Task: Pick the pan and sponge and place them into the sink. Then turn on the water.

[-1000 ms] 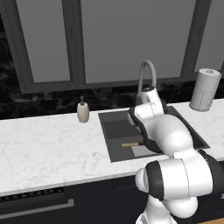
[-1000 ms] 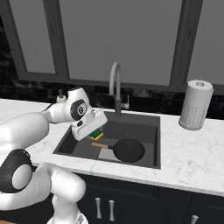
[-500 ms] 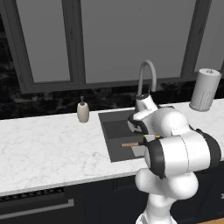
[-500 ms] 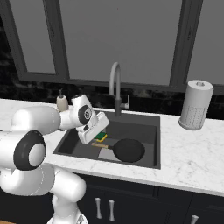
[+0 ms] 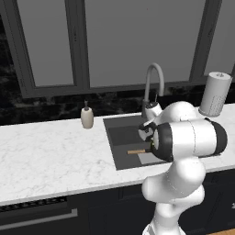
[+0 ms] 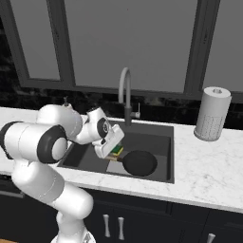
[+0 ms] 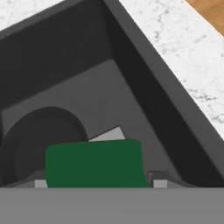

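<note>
The gripper (image 6: 112,149) hung inside the sink (image 6: 161,135), jaws spread around the sponge (image 7: 94,164), a green-topped rectangular block with a yellow layer beneath; whether they gripped it could not be told. Beside it, the round black pan (image 6: 139,163) lay on the dark matte sink floor, its wooden handle (image 5: 136,151) straight.

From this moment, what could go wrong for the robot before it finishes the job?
1. The sponge lies between the fingertips of the gripper, well above the sink floor. If the jaws are not fully clear of it, lifting may drag it out again.
2. The pan sits close beside the hand; a sideways swing could knock it.
3. The faucet stands just behind the arm, so rising towards it carelessly may strike the neck.
</note>
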